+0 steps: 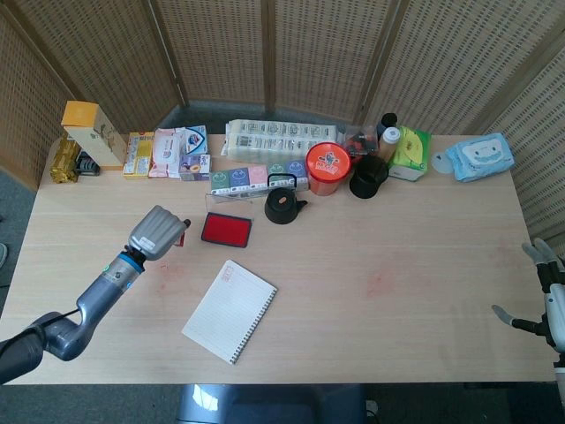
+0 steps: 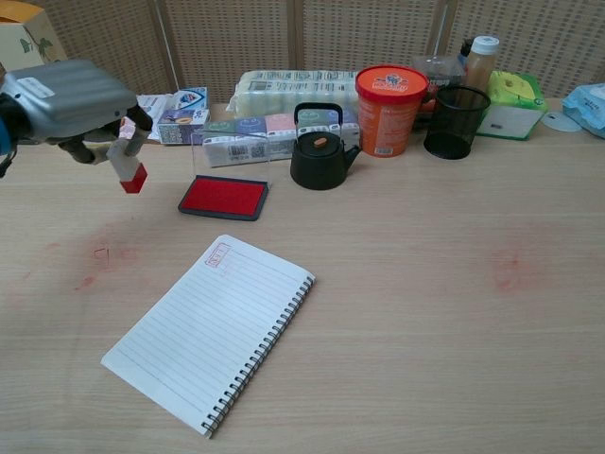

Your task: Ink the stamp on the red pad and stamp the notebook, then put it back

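Head view
Fingers: the left hand [image 1: 155,233] curls its fingers [image 1: 179,231] down around the stamp [image 1: 181,238]; only a sliver of red shows at the right edge of the hand, the rest being hidden beneath it.
Stamp position: just left of the red pad [image 1: 226,230], apart from it, and far of the notebook [image 1: 230,310].
Right hand: the right hand [image 1: 546,301] sits at the right edge of the table [image 1: 397,265], fingers spread and holding nothing.
Notebook: lies open and tilted on the near-middle of the table, with a small red print near its far-left corner.

Chest view
Fingers: the left hand [image 2: 66,97] pinches the stamp [image 2: 127,163] by its pale upper body between fingertips [image 2: 137,114] that reach down from the grey palm; the red base hangs below them, tilted.
Stamp position: in the air, clear of the table [image 2: 425,255], left of the red pad [image 2: 225,197] and not touching it.
Pad: lies flat, with its clear lid standing upright along the far edge.
Notebook: the notebook [image 2: 213,326] lies near of the pad, spiral along its right side, red mark on the far-left corner of the page.
Behind: a black kettle [image 2: 319,151] stands right of the pad, an orange tub [image 2: 390,96] further right.
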